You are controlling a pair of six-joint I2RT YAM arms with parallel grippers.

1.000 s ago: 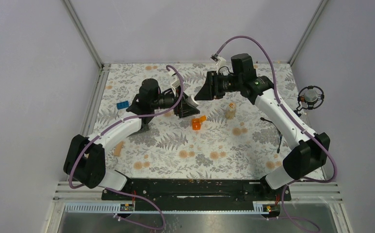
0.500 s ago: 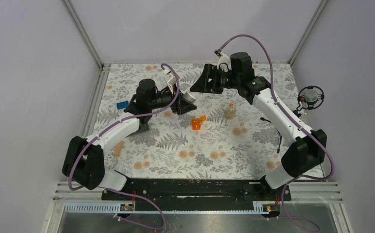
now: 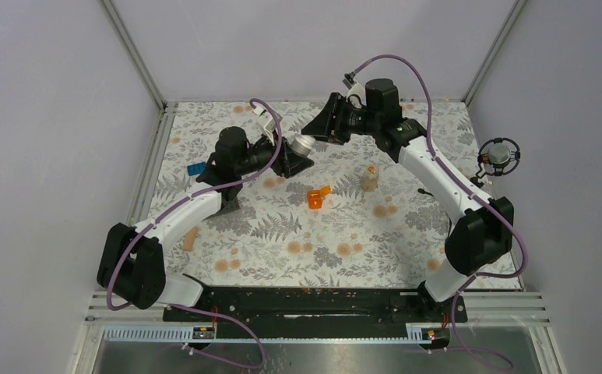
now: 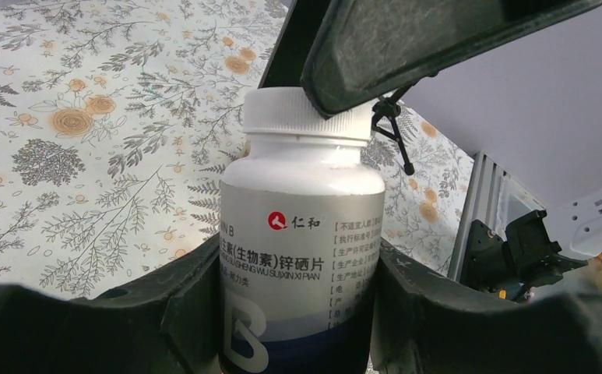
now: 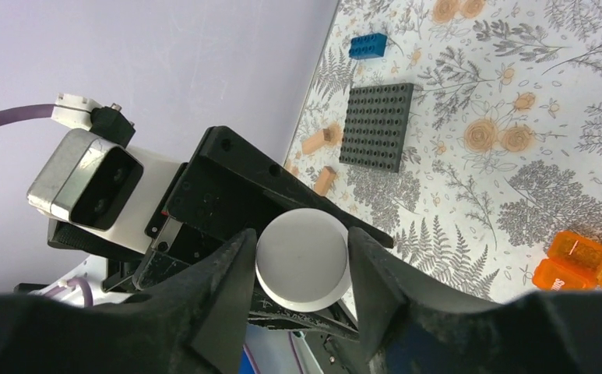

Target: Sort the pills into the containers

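My left gripper (image 3: 293, 160) is shut on the body of the white-and-dark bottle (image 4: 301, 234) and holds it off the table, tilted up toward the right arm. My right gripper (image 3: 313, 132) has its jaws on either side of the bottle's white cap (image 5: 303, 259) and is closing on it. The translucent orange hinged-lid box (image 3: 316, 196) lies open on the floral mat and also shows in the right wrist view (image 5: 582, 261). The clear tan bottle (image 3: 370, 178) stands upright to its right. No loose pills are clear to see.
A blue brick (image 3: 196, 168) lies at the left. The dark grey studded plate (image 5: 379, 125) lies under the left arm, with small tan pieces (image 5: 319, 139) beside it. Another tan piece (image 3: 191, 238) lies front left. A small black tripod device (image 3: 500, 156) stands at the right edge.
The left gripper raised the bottle up and back. The right gripper swung left to meet it and is now closing on the cap.
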